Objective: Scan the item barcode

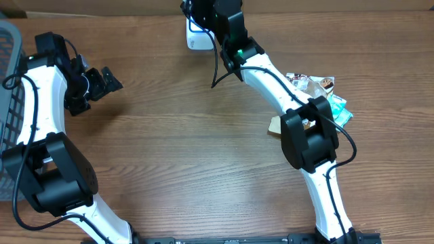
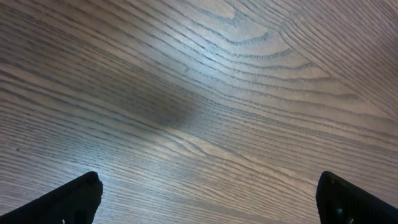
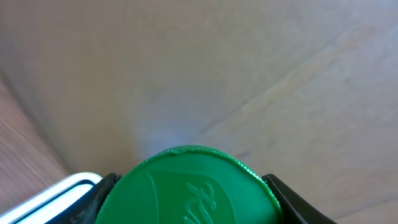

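Note:
The item shows only in the right wrist view, as a round green lid (image 3: 189, 190) with a raised logo. My right gripper (image 3: 189, 202) is shut on it, one black finger against each side of the lid. No barcode shows on it. In the overhead view the right gripper (image 1: 203, 17) is at the table's far edge over a white scanner (image 1: 195, 39), and the arm hides the item there. A white edge of the scanner (image 3: 56, 196) lies at the lid's lower left. My left gripper (image 1: 112, 80) (image 2: 208, 202) hangs open over bare wood on the left, holding nothing.
A grey basket (image 1: 8, 41) stands at the left edge. Several small packets (image 1: 319, 88) lie in a pile on the right, partly under the right arm, with a tan card piece (image 1: 274, 127) beside them. A cardboard wall runs along the back.

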You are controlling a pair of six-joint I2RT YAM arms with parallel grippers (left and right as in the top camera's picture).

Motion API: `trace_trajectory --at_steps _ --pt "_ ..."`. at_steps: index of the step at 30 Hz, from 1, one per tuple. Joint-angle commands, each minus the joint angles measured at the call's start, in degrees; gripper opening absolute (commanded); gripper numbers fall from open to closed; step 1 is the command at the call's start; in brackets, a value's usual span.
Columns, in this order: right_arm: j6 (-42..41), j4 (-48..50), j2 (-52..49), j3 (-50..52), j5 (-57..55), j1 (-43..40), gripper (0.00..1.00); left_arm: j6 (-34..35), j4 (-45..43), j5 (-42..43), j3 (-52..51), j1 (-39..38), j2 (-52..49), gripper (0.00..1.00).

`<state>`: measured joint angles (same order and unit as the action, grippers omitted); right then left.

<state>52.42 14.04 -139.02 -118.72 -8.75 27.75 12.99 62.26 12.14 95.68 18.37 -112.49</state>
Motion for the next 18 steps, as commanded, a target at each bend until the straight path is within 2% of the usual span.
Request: trace_trajectory --at_steps 1,7,18 --pt "10.62 5.44 -3.48 -1.31 -2.1 -0.17 0.56 -0.79 0.04 -0.55 1.07 0.0 1.22 0.99" --pt "27.91 6.58 -9.05 -1.31 -3.23 -0.59 0.56 -0.79 0.04 -0.57 1.07 0.0 1.22 1.0" --pt "28.87 11.72 -10.16 -1.31 -1.64 2.23 0.55 -0.79 0.04 -0.55 1.07 0.0 1.22 0.99"
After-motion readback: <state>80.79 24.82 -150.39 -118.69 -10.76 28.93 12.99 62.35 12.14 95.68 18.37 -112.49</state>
